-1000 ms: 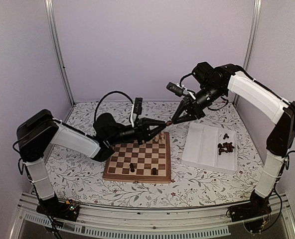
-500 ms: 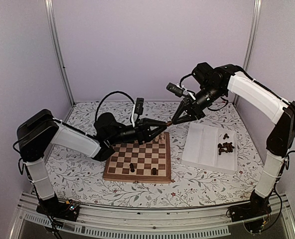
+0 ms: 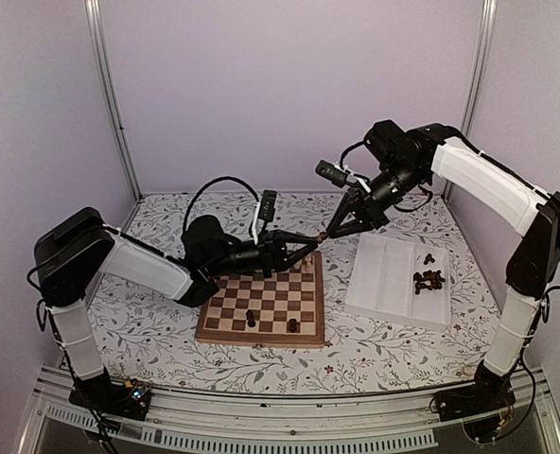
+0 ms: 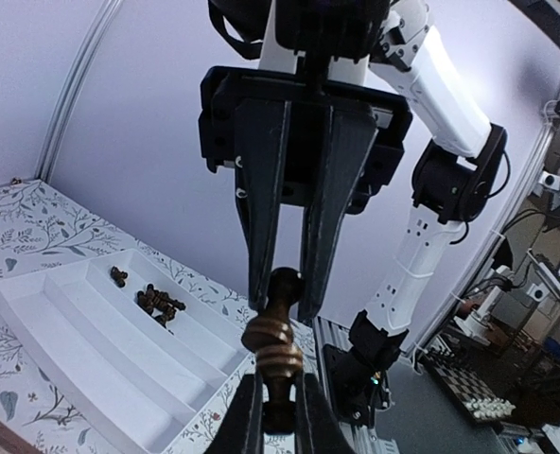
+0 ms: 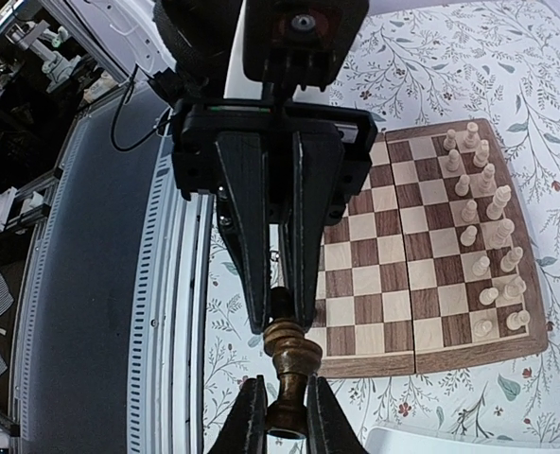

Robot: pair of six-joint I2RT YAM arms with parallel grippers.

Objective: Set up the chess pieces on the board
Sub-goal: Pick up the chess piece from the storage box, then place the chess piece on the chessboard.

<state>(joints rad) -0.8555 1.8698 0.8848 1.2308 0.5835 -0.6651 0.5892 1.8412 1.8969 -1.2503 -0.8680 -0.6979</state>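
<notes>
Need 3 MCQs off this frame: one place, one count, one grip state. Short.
1. Where do the loose dark pieces lie? A) on the tablecloth B) in the white tray C) on the metal rail
2. How many standing dark pieces are on the board? A) two B) five C) none
3. What holds the raised dark piece? A) nothing B) one gripper only C) both grippers
Key: B, they lie heaped in the tray right of the board; A, two stand near its near edge; C, the left gripper and right gripper each clamp one end.
</notes>
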